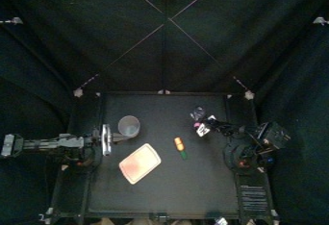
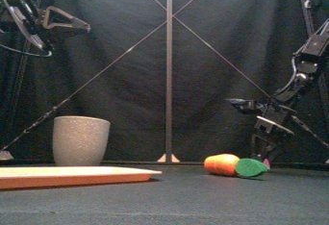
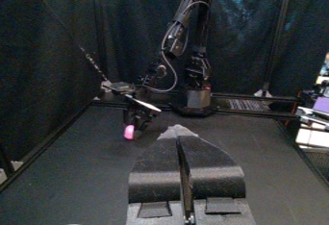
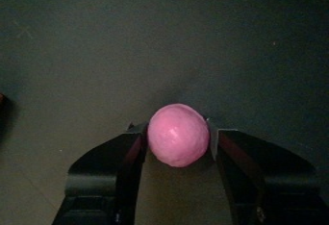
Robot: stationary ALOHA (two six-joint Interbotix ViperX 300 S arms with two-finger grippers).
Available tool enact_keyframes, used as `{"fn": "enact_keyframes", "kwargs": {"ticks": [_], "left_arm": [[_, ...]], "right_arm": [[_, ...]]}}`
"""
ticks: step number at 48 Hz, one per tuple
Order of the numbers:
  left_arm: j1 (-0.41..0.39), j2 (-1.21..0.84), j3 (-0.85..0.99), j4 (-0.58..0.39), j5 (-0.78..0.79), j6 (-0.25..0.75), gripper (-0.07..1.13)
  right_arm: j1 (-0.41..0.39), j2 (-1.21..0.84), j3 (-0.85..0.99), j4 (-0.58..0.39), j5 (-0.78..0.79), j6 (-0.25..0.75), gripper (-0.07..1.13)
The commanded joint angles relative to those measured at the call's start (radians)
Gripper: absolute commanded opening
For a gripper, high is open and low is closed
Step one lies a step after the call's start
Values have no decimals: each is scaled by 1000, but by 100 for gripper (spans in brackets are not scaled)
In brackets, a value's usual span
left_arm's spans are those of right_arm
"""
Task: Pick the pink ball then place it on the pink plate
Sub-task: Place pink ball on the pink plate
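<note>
"Two jaws of the right claw (image 4: 178, 131) press the pink ball (image 4: 178, 138) from either side, so that claw is clenched on it."

"Is the ball off the table (image 1: 193, 186)?"

"It sits low, right of the middle and toward the back. Whether it touches the surface cannot be told. The right arm bends down to it from the right side."

"What lies closest to it?"

"An orange toy with a green end (image 2: 232, 164). It lies on its side just in front of the claw and slightly to the left, apart from the ball."

"And the pink plate (image 1: 140, 162)?"

"Farther left and nearer the front, flat on the table. The orange toy lies roughly between the ball and the plate, so those two are well apart."

"Anything behind the plate?"

"A grey speckled cup (image 2: 81, 139), upright, near the plate's back end but not touching it."

"And the left arm?"

"It rests at the left edge, past the cup. The left claw (image 3: 184, 162) has its jaws pressed together."
</note>
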State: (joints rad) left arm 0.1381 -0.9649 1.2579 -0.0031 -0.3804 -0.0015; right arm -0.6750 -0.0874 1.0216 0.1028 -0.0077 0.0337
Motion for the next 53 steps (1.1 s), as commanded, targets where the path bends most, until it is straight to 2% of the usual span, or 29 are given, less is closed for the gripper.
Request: {"fn": "enact_keyframes", "kwargs": {"ticks": [1, 7, 21, 29, 38, 53], "left_arm": [[3, 5, -12, 0, -9, 0, -2], [3, 5, -12, 0, -9, 0, -2], [3, 5, -5, -18, -9, 2, -2], [3, 5, -5, -20, -9, 2, -2], [5, 5, -3, -32, -9, 2, -2], [5, 5, 9, -48, -9, 3, -2]], "right_arm": [[11, -14, -26, 2, -2, -2, 73], [94, -40, -57, 14, 2, 0, 73], [494, -43, -235, 14, -23, -3, 73], [629, 72, -359, 20, -54, -2, 73], [696, 255, -538, 20, -69, -3, 73], [710, 492, -821, -52, -58, -3, 72]]}}
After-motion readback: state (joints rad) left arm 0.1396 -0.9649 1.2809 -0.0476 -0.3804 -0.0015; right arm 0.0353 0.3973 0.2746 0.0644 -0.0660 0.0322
